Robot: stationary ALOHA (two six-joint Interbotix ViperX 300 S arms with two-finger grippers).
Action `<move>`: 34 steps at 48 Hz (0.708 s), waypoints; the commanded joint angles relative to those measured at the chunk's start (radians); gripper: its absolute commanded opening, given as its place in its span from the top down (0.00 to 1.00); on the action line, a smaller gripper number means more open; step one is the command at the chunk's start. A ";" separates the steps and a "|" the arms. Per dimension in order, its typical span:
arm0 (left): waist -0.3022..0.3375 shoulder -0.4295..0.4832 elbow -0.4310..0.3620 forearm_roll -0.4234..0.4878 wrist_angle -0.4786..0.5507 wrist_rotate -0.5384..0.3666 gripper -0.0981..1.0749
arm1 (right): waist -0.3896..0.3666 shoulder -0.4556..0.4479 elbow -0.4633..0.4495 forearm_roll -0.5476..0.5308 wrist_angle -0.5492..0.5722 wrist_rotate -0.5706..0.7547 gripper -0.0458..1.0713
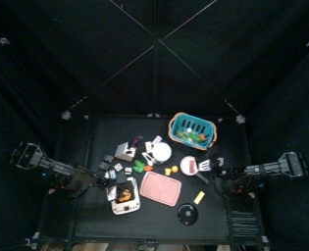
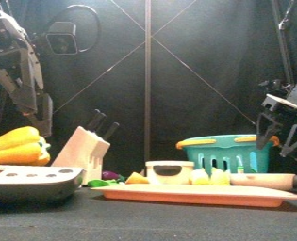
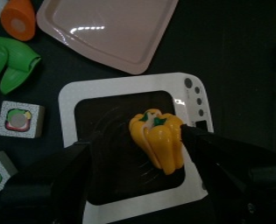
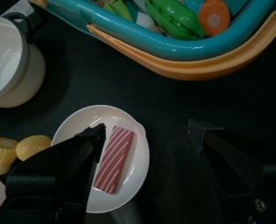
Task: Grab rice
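Plastic toy foods are shown on the black counter (image 1: 118,127), with the teal basket (image 4: 164,39) taken as landmark. No item can be surely read as rice; the likeliest candidate, as a judgement only, is the white round vessel (image 4: 5,61) near the basket, beside the white frying pan bearing a striped red slice (image 4: 114,157). Such a piece would be expected to be light, stiff and smooth, and is best gripped across its rim. The right claw (image 4: 146,131) is spread wide above the pan, holding nothing. The left claw (image 3: 134,144), well apart from the basket, is spread about a yellow pepper (image 3: 161,144) on a white-rimmed toy stove. No brand or writing can be read.
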 commanded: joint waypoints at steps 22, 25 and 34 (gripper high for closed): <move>0.078 -0.190 0.026 0.144 -0.161 -0.003 0.04 | 0.000 0.002 -0.040 -0.028 -0.009 0.000 0.03; 0.104 -0.206 0.035 0.153 -0.179 -0.003 0.04 | 0.002 0.002 -0.057 -0.049 -0.014 0.000 0.03; 0.187 -0.227 0.049 0.173 -0.255 0.006 0.04 | -0.002 0.009 -0.160 -0.175 -0.066 -0.006 0.03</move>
